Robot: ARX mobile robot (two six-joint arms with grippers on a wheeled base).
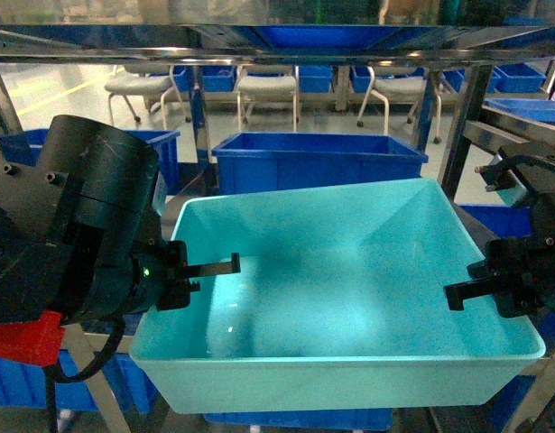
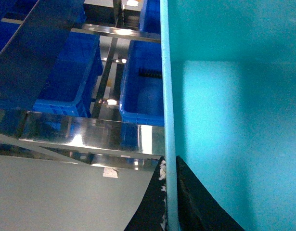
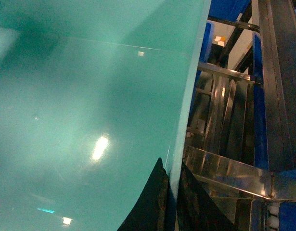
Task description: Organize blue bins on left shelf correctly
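Observation:
The light turquoise blue bin (image 1: 349, 271) fills the middle of the head view, empty and held up between my two arms. My left gripper (image 1: 182, 272) is shut on its left rim, one finger inside the wall and one outside. The left wrist view shows that rim pinched between the black fingers of the left gripper (image 2: 171, 197), with the bin (image 2: 234, 120) on the right. My right gripper (image 1: 498, 290) is shut on the right rim. In the right wrist view the right gripper (image 3: 172, 197) clamps the wall of the bin (image 3: 90, 96). The left shelf (image 1: 259, 54) crosses above as steel beams.
A dark royal-blue tub (image 1: 313, 158) stands just behind the bin, another (image 1: 295, 419) lies under it, and more sit on the right (image 1: 530, 108). Steel shelf beams (image 2: 90, 134) (image 3: 225, 173) run close beside both grippers. White chairs (image 1: 268, 90) stand far back.

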